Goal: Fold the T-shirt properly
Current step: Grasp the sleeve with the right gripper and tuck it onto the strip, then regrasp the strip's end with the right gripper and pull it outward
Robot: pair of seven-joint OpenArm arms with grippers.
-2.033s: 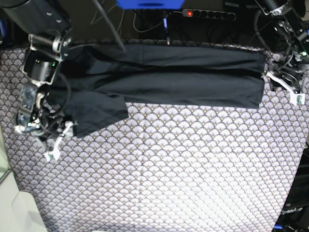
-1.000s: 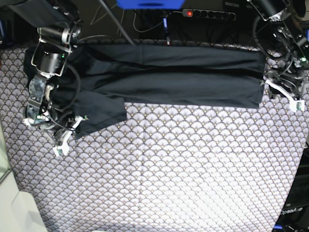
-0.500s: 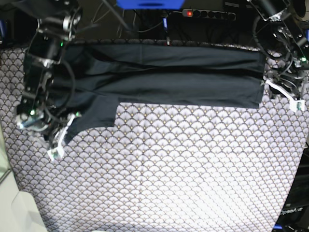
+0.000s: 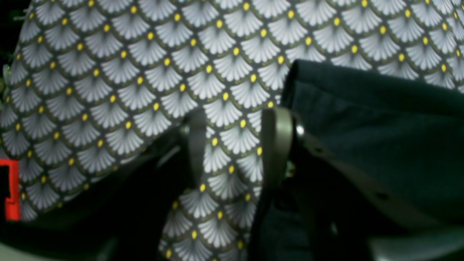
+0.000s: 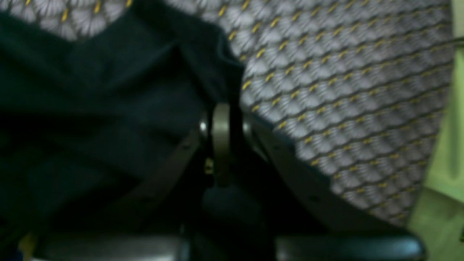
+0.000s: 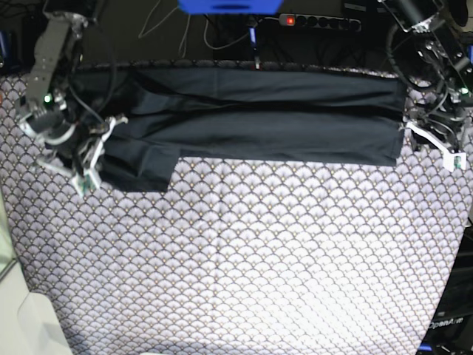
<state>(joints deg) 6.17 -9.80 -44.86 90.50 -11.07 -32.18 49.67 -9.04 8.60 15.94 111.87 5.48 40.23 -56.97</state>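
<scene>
Right gripper (image 5: 222,119) pinches a fold of the T-shirt (image 6: 251,118); left gripper (image 4: 237,145) stands partly open, empty, just beside its hem.

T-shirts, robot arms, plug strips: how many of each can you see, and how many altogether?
T-shirt: 1
Robot arms: 2, the right gripper pinching the shirt's sleeve, the left gripper open at the other end
Power strip: 1
Patterned tablecloth: 1
Total: 5

Right gripper (image 6: 92,159) now higher on the table; T-shirt (image 6: 251,118) sleeve flap shorter, tucked inward
</scene>
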